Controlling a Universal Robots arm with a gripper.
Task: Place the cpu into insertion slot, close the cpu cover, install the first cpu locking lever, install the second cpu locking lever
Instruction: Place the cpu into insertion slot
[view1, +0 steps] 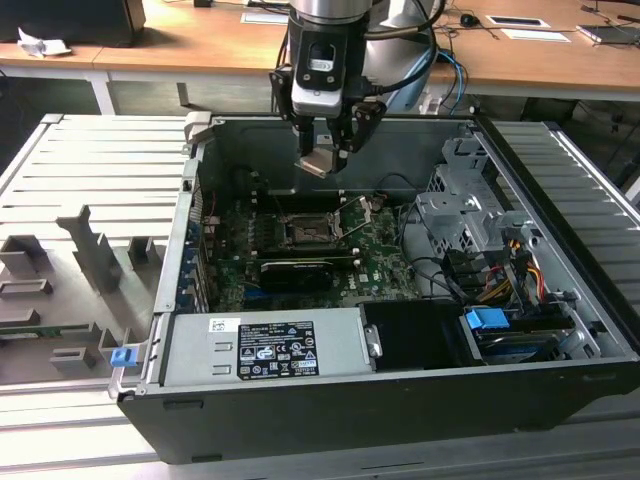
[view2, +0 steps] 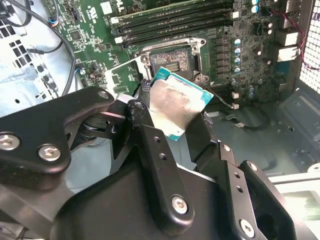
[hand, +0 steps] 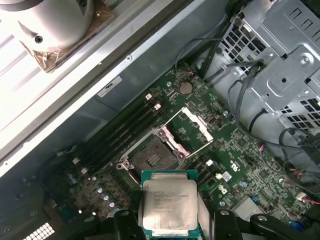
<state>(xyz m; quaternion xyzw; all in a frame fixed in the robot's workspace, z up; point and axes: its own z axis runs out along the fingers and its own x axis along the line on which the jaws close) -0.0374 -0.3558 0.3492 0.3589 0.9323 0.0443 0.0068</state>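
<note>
The tool pinches the cpu by two opposite edges and holds it in the air over the open computer case. Below, the insertion slot lies bare, with the cpu cover swung up beside it. The case sits on a grey slatted bench, and a wooden desk stands behind.

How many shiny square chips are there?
1. The chip is held by the gripper, up in the air above the open socket on the green board. Others could be hidden under parts inside the case.
</note>
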